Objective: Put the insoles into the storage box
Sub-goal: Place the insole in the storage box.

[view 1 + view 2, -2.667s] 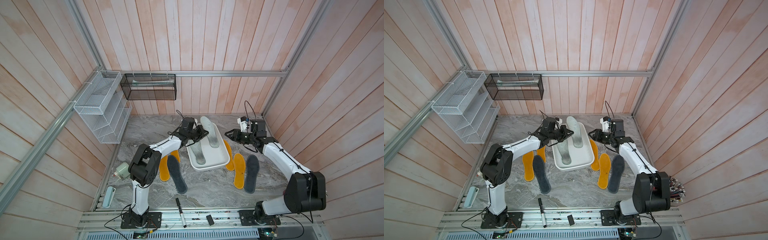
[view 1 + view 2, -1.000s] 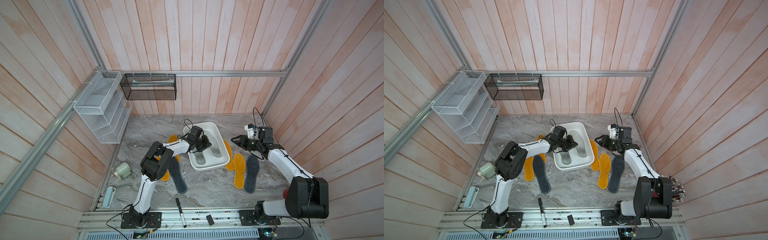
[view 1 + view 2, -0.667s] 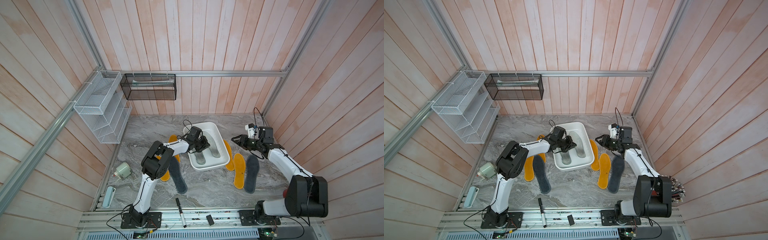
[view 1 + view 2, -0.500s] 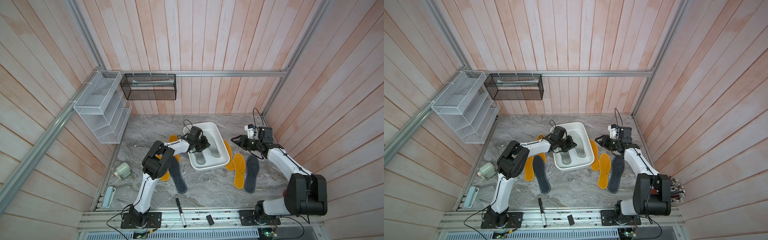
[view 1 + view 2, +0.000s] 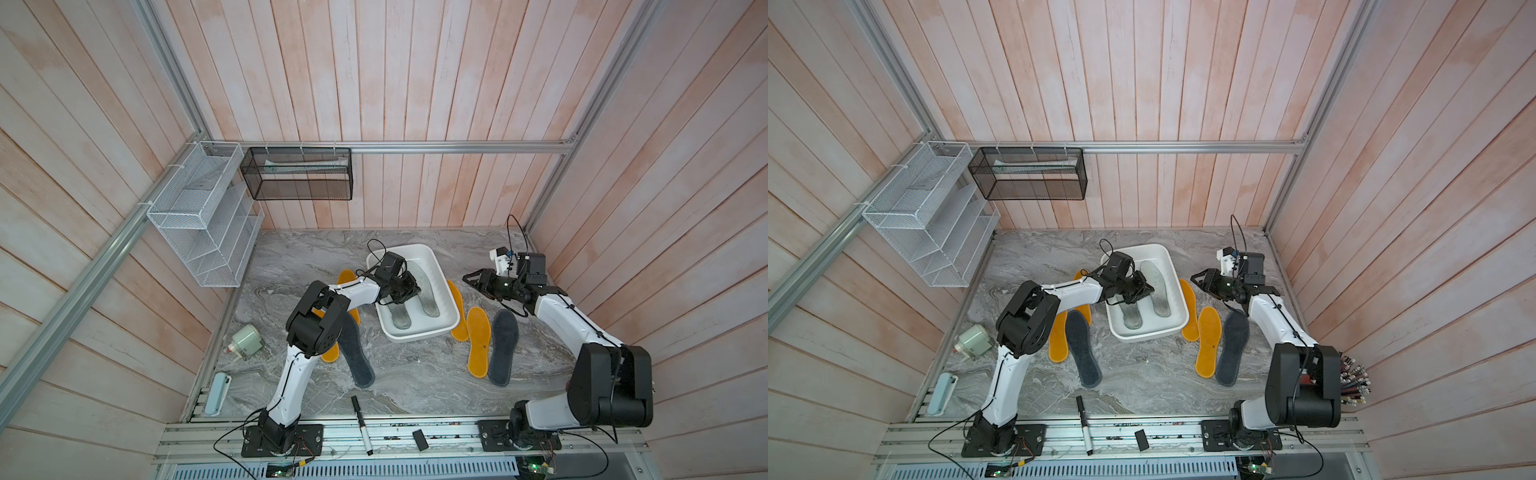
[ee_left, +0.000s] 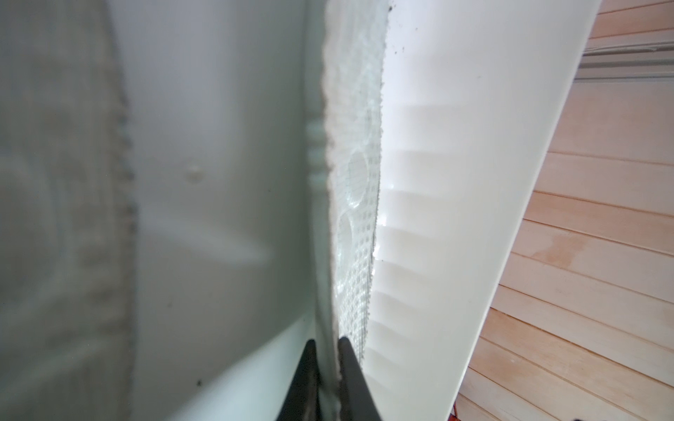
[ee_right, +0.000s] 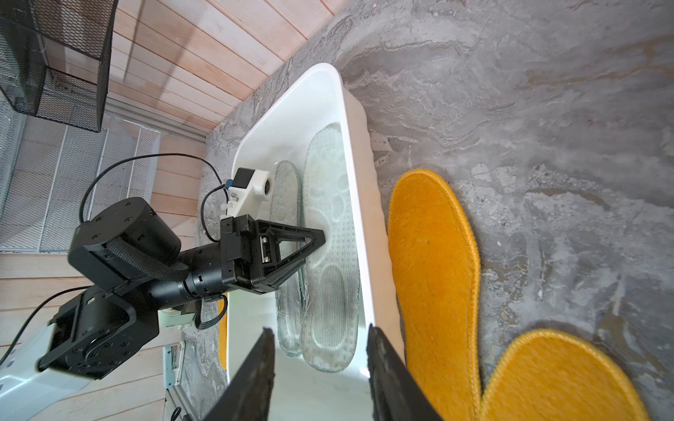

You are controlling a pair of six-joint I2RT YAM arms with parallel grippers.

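The white storage box [image 5: 441,277] [image 5: 1173,266] sits mid-table with two pale translucent insoles [image 5: 427,295] [image 5: 1158,293] lying in it. My left gripper [image 5: 409,291] [image 5: 1144,290] reaches down into the box. In the left wrist view its fingers [image 6: 325,340] are just starting to open around the thin edge of one pale insole [image 6: 355,175]. My right gripper [image 5: 467,277] [image 7: 319,331] hangs open and empty just right of the box, over a yellow insole [image 5: 457,303] [image 7: 430,255]. More yellow insoles [image 5: 477,340] [image 5: 328,353] and two dark grey ones [image 5: 503,349] [image 5: 355,357] lie on the table.
A white wire rack [image 5: 199,220] and a black mesh basket [image 5: 297,174] hang on the back walls. Near the front left lie a small green device [image 5: 245,340] and a pale blue case [image 5: 218,392]. A marker [image 5: 360,424] and a black block [image 5: 419,439] rest on the front rail.
Since the earliest frames my left gripper has brought the pale insole down from over the far rim into the box. My right gripper has drawn back to the right. In the last second my left gripper moves only slightly, and its fingers start to open.
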